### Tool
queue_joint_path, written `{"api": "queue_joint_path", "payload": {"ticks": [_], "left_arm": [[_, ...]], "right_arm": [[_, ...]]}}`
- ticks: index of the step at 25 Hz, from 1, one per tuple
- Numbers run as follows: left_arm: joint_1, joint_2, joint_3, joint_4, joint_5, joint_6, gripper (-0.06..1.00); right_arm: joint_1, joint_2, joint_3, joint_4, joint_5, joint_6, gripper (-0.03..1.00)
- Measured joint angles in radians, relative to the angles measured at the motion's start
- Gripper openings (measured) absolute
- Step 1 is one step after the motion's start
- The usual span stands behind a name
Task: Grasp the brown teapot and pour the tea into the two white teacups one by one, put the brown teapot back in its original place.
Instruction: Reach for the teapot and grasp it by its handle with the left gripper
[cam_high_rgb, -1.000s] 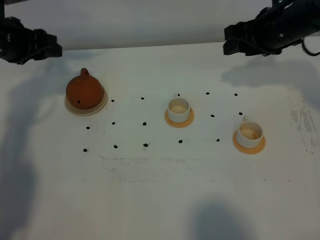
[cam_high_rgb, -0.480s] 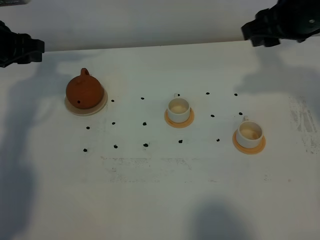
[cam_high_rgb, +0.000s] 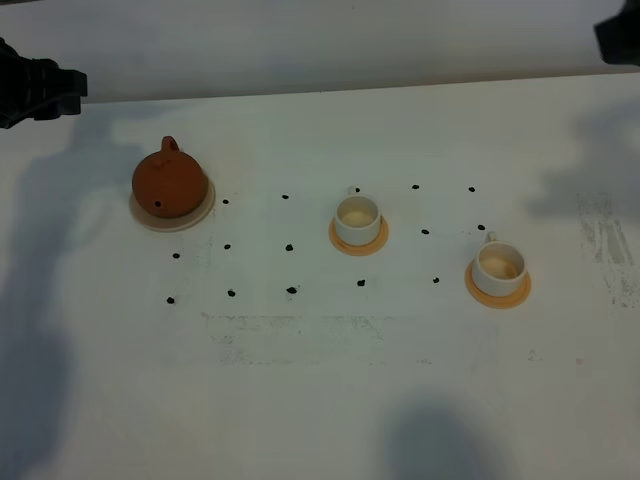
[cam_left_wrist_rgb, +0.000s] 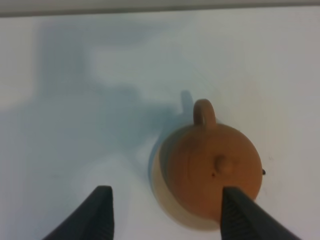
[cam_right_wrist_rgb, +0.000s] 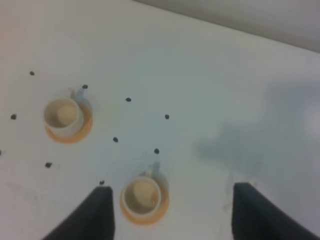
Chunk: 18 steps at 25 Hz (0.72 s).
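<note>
The brown teapot (cam_high_rgb: 170, 183) stands upright on its cream coaster (cam_high_rgb: 150, 219) at the table's left, handle toward the back. In the left wrist view the teapot (cam_left_wrist_rgb: 212, 167) lies below my left gripper (cam_left_wrist_rgb: 167, 217), which hangs open above and behind it without touching; one fingertip (cam_left_wrist_rgb: 240, 212) overlaps the pot's edge. From above, the left gripper (cam_high_rgb: 60, 92) is at the far left edge. The two white teacups (cam_high_rgb: 357, 215) (cam_high_rgb: 497, 263) sit on orange coasters. My right gripper (cam_right_wrist_rgb: 172, 215) is open high up, to the right of and behind the cups (cam_right_wrist_rgb: 62, 114) (cam_right_wrist_rgb: 142, 195); only a sliver of it (cam_high_rgb: 622, 40) shows from above.
Small black dots (cam_high_rgb: 289, 247) mark a grid on the white table between teapot and cups. A scuffed patch (cam_high_rgb: 290, 330) lies toward the front. The table's back edge (cam_high_rgb: 320, 90) runs behind everything.
The right arm has drawn back to the right until it is almost out of the overhead view. The left arm drew back to the left and now holds there. Teapot and cups have not moved.
</note>
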<state>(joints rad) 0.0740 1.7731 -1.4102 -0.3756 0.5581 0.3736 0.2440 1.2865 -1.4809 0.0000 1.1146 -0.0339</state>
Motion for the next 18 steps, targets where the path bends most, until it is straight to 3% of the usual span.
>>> {"api": "queue_joint_path", "payload": {"ticks": [18], "left_arm": [[-0.001,0.132,0.0,-0.014,-0.108,-0.024,0.48]], "right_arm": [[0.0,-0.583,0.462,-0.048,-0.044,-0.025,0.52]]}}
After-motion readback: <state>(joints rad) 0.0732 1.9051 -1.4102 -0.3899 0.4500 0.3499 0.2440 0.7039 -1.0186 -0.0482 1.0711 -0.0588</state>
